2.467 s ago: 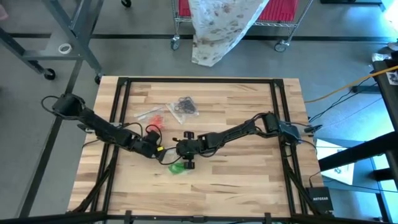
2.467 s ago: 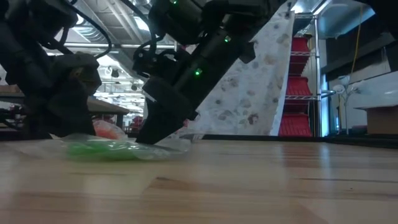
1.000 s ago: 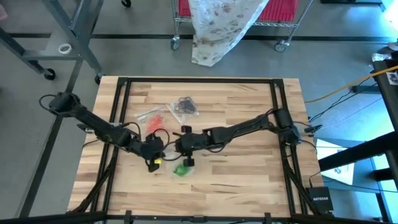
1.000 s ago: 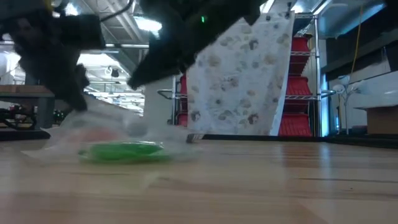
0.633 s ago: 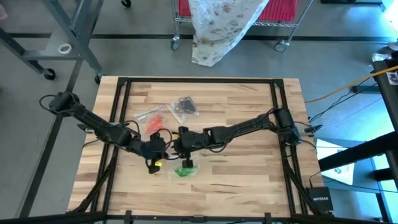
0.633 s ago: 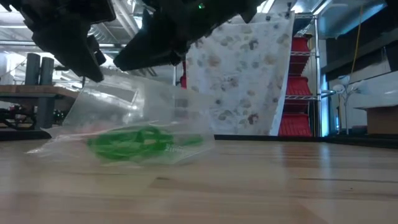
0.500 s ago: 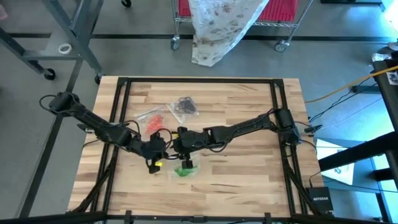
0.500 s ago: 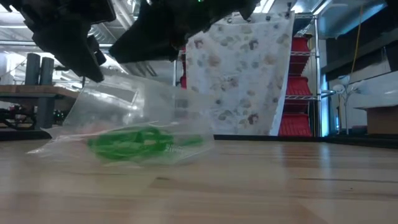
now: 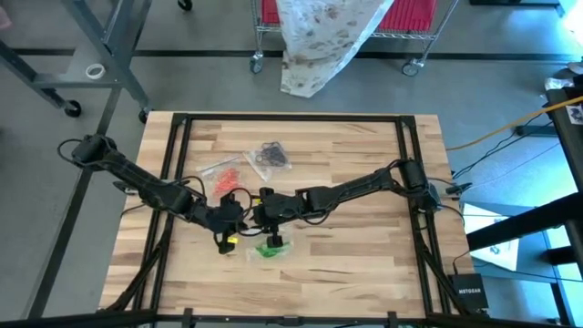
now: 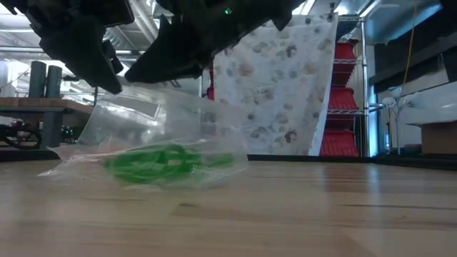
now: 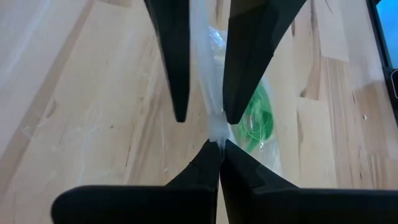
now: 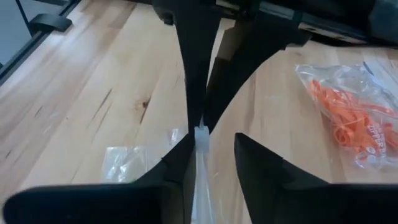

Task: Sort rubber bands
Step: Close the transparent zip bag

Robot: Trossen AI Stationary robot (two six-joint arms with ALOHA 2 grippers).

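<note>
Pulled up by its rim since earlier but still resting on the table, the green bands' bag (image 10: 153, 143) was held by the left gripper (image 11: 219, 144), clamped on its rim at the right gripper's (image 12: 210, 144) nine o'clock, whose half-apart fingers likely needed to pinch the opposite lip and open it

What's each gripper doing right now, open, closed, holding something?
Left gripper: shut on the clear bag of green rubber bands.
Right gripper: open, fingers either side of the same bag's edge.

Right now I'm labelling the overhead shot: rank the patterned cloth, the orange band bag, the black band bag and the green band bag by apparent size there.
1. patterned cloth, by far the largest.
2. orange band bag and black band bag: these look alike, so unranked.
3. green band bag: seems smallest, but the arms hide part of it, so unsure.
</note>
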